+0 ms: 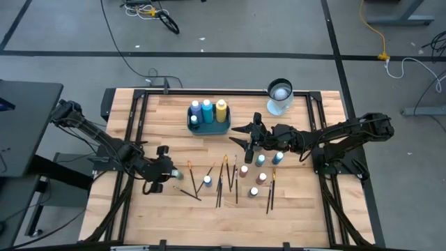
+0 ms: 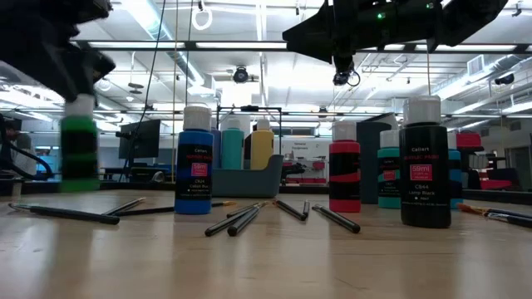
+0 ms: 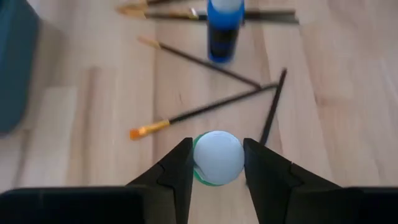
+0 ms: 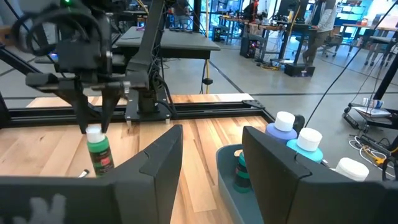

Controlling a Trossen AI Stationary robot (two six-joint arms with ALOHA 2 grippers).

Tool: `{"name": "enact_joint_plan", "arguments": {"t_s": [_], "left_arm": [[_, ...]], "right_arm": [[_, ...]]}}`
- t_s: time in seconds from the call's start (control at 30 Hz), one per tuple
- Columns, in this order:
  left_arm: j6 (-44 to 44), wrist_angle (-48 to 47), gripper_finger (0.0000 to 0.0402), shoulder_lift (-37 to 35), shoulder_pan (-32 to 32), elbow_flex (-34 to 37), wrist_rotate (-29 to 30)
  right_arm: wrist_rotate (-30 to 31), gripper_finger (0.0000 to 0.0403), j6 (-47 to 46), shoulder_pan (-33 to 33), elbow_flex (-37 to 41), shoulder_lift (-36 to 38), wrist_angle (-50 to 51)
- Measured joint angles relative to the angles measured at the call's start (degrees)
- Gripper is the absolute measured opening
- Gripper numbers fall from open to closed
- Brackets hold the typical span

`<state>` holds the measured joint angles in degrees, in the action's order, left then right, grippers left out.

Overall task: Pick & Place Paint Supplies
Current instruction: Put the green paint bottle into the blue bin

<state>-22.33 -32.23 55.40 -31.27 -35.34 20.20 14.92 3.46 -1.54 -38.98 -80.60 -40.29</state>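
My left gripper (image 1: 172,171) is shut on a green paint bottle with a white cap (image 3: 217,157), near the table's left side. The same bottle shows in the low view (image 2: 79,149) and in the right wrist view (image 4: 98,151). My right gripper (image 1: 237,136) is open. It hovers just right of the teal tray (image 1: 209,127), touching nothing; the tray rim (image 4: 227,163) lies below its fingers. The tray holds blue, teal and yellow bottles standing upright. Several more bottles (image 1: 261,160) stand on the boards, and thin dark brushes (image 1: 223,181) lie flat among them. My left gripper pinches the green bottle by its white cap (image 3: 217,171), one finger (image 3: 177,171) on each side. The fingers come from above, pointing down. The bottle hangs upright below them, and in the low view its base (image 2: 80,184) appears lifted clear of the table.
A cup (image 1: 279,97) stands near the table's far edge, right of the tray. A blue bottle (image 2: 194,162), a red one (image 2: 344,174) and a black one (image 2: 425,170) stand toward the near edge. Black rails (image 1: 136,111) run along the table's edges.
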Motion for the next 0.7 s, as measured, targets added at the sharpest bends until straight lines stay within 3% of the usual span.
{"name": "enact_joint_plan", "arguments": {"t_s": [0.2,0.4,0.7], "left_arm": [[4.77,0.07,0.0128,-0.22,4.45,-5.85,8.23],[5.47,3.88,0.013,-0.24,15.77,-9.68,13.36],[16.88,16.45,0.0134,4.19,33.86,-9.74,-0.1]], "right_arm": [[0.02,0.017,0.0,0.0,-0.02,0.0,-0.18],[0.02,0.017,0.02,0.0,-0.02,0.0,-0.37],[0.02,0.017,0.03,0.01,-0.02,0.0,-0.5]]}}
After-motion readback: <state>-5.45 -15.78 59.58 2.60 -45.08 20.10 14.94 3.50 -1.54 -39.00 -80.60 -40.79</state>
